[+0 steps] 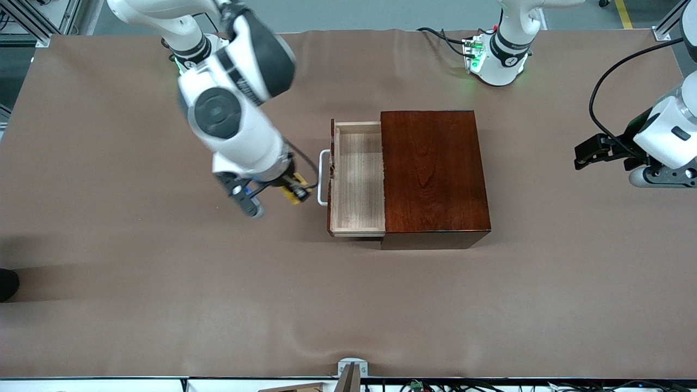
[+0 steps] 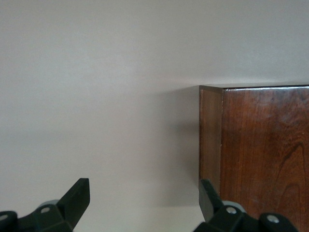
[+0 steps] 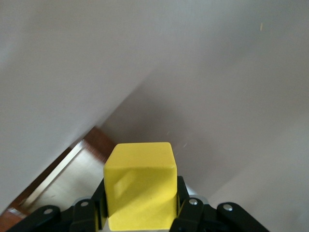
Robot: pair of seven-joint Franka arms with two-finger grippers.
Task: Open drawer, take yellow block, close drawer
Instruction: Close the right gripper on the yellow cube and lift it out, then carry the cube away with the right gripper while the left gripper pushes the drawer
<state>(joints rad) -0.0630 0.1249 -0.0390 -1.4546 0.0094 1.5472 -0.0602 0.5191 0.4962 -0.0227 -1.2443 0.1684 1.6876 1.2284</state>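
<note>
I have the small bright yellow cube block pinched between the fingers of my right gripper; the right wrist view shows the black fingers pressed against both sides of it, so it is out of the tray and up in the air over the brown table cover, just beside the white U-shaped bar handle; the sliding tray of pale light wood stands pulled out of the glossy dark reddish-brown wooden box, and its floor looks bare.

My left gripper waits toward the left arm's end of the table, well apart from the box; its fingers are spread wide with nothing between them, and the left wrist view shows a corner of the box ahead of them.

I judge the opening and the taking done; the step in hand is carrying the block clear, and closing the drawer is left. The next move, as I see it, calls for setting the block down on bare cloth away from the handle, or keeping it gripped; then something must press the handle or the tray front squarely toward the box; a skewed push could jam the tray or slide the whole box.
</note>
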